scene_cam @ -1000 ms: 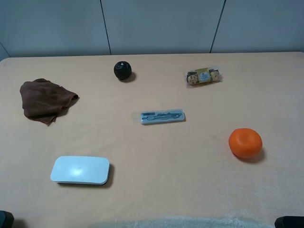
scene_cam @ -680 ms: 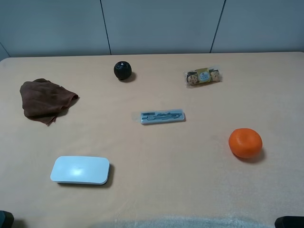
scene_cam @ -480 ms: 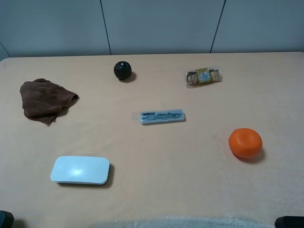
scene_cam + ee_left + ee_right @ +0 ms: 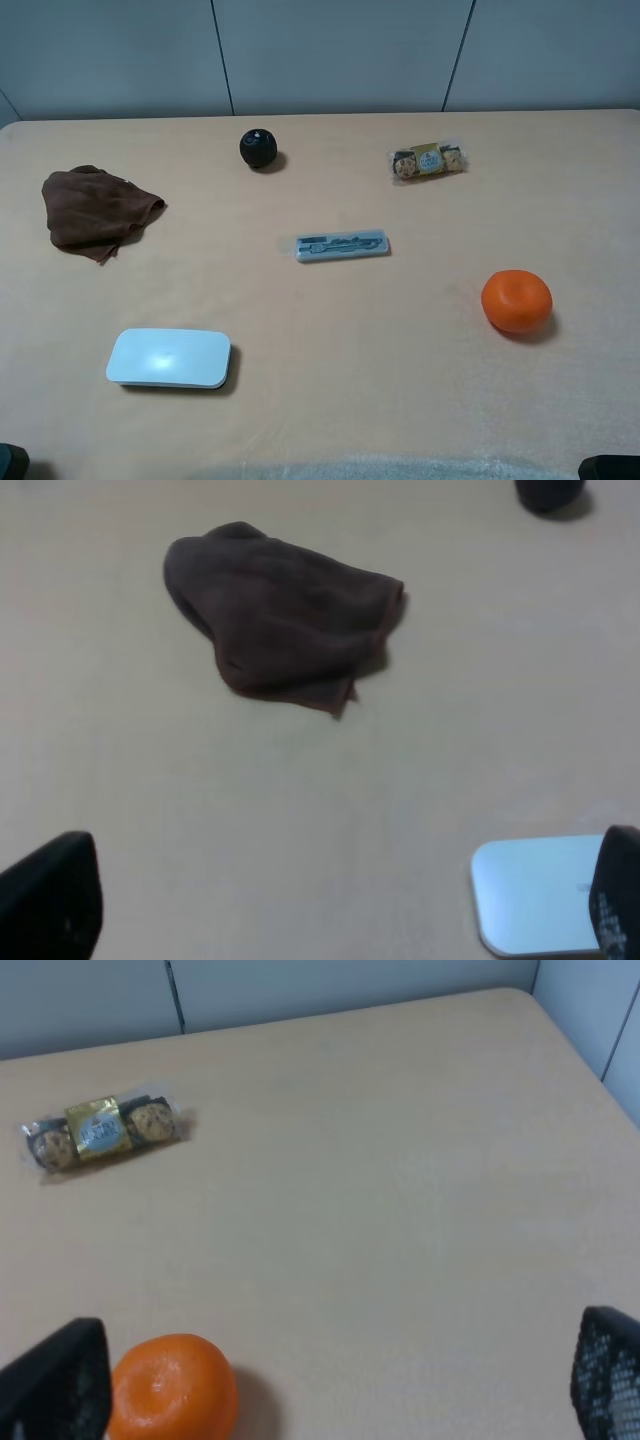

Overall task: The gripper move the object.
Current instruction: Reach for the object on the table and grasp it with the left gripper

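Observation:
The white glossy rounded case (image 4: 168, 357) lies flat at the front left of the tan table. It also shows in the left wrist view (image 4: 535, 895), partly behind one finger. My left gripper (image 4: 335, 910) is open and empty, its black fingertips (image 4: 50, 905) wide apart, short of the case. My right gripper (image 4: 330, 1380) is open and empty, fingertips (image 4: 608, 1370) wide apart, near the orange (image 4: 172, 1385). In the high view only dark bits of the arms show at the bottom corners, on the left (image 4: 10, 462) and on the right (image 4: 608, 466).
An orange (image 4: 516, 300) sits at the right. A slim grey-blue pen case (image 4: 341, 244) lies mid-table. A brown cloth (image 4: 95, 210) lies at the left, a black ball (image 4: 258, 148) at the back, a cookie pack (image 4: 427, 161) at the back right.

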Robot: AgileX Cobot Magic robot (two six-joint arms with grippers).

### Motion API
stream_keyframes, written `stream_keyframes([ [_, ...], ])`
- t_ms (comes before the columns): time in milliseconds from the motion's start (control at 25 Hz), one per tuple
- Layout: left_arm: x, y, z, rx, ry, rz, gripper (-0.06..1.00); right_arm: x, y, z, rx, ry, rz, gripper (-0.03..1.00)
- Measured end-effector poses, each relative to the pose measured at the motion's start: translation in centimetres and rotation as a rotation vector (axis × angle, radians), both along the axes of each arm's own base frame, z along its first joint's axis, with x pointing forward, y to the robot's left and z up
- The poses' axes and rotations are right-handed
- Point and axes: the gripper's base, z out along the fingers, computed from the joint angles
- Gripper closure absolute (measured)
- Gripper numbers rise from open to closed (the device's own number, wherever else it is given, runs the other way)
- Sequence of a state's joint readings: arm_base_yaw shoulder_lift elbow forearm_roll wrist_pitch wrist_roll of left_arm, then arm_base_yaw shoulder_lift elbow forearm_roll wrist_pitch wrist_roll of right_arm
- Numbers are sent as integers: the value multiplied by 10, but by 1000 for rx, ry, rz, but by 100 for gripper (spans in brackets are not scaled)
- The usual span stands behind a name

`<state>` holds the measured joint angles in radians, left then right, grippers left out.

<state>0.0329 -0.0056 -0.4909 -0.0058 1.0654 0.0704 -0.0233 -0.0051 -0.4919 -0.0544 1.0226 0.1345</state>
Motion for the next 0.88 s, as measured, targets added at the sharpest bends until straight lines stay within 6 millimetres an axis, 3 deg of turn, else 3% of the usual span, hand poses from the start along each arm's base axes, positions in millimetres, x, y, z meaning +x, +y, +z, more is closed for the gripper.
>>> stream_keyframes([
  [280,-1,0,2,-3,1,-4,-5,0,0,0,0,1,0,27],
  [440,5,-1,15,32,72,-38,-5,0,0,0,0,1,0,27],
  [680,34,-1,39,97,236,-100,-5,0,0,0,0,1,0,27],
  [880,64,-2,44,119,358,-163,-5,0,0,0,0,1,0,27],
])
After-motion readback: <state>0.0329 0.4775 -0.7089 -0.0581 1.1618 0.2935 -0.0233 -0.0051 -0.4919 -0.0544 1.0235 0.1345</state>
